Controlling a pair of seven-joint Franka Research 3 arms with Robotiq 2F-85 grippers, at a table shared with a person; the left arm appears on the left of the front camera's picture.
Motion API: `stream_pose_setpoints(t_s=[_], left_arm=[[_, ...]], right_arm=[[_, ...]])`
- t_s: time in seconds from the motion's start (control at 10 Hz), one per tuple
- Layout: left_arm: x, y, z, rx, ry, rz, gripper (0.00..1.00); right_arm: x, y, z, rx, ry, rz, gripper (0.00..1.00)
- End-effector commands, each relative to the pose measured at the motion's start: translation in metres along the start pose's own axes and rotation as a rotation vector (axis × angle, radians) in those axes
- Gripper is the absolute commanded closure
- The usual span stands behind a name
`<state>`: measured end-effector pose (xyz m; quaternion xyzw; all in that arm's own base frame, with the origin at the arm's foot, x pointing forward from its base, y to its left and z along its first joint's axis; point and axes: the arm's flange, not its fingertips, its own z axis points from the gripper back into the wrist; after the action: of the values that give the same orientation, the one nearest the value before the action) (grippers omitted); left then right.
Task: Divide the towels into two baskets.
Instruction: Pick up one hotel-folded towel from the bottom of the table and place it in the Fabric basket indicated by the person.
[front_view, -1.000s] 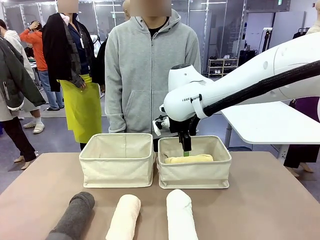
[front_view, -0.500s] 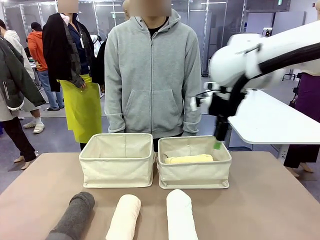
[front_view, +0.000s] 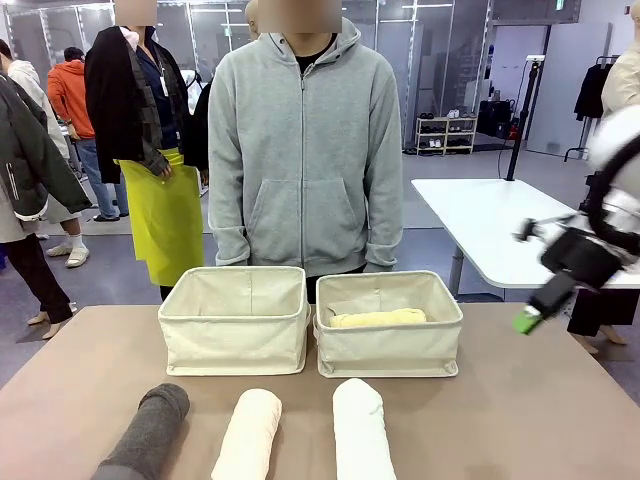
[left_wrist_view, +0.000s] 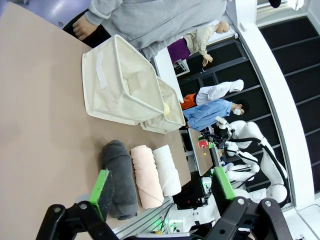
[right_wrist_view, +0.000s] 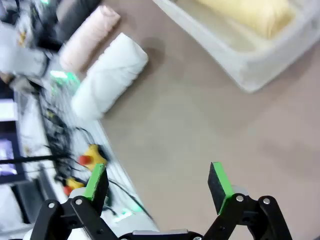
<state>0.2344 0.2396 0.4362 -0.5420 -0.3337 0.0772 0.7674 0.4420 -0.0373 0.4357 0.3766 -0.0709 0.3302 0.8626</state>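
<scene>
From the front, the left basket (front_view: 235, 325) and the right basket (front_view: 392, 340) sit side by side on the table (front_view: 560, 400). The yellow towel (front_view: 378, 318) lies inside the right basket. The grey towel (front_view: 150, 428), the cream towel (front_view: 248, 432) and the white towel (front_view: 358, 430) lie in a row on the table in front of the baskets. The right gripper (front_view: 530, 318) hangs in the air at the right side, well apart from every towel. It looks blurry here. A person (front_view: 305, 150) stands behind the baskets.

In the left wrist view, the left gripper (left_wrist_view: 162, 185) has its jaws wide apart and holds nothing. The grey towel lies just past one green pad, not touching it. The cream and white towels lie beside it, and the baskets sit farther off.

In the right wrist view, the right gripper's jaws are wide apart too, with bare table between them. The white towel lies well apart, up and to the left. The yellow towel rests in its basket at the top right.
</scene>
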Motion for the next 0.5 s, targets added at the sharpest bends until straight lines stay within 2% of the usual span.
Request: stream_pose_setpoints(t_s=[0.0, 0.1, 0.2, 0.3, 0.4], left_arm=[[-0.001, -0.001, 0.003, -0.019, -0.008, -0.01, 0.0], [-0.001, -0.001, 0.003, -0.019, -0.008, -0.01, 0.0], [-0.001, -0.001, 0.003, -0.019, -0.008, -0.01, 0.0], [-0.001, -0.001, 0.003, -0.019, -0.008, -0.01, 0.0], [-0.001, -0.001, 0.003, -0.019, -0.008, -0.01, 0.0]], right_arm=[[-0.055, -0.03, 0.038, 0.169, -0.173, -0.145, 0.0], [-0.095, -0.045, 0.058, 0.26, -0.232, -0.238, 0.0], [-0.136, -0.054, 0.075, 0.326, -0.23, -0.298, 0.0], [-0.168, -0.065, 0.085, 0.34, -0.225, -0.393, 0.0], [-0.194, -0.075, 0.091, 0.381, -0.277, -0.393, 0.0]])
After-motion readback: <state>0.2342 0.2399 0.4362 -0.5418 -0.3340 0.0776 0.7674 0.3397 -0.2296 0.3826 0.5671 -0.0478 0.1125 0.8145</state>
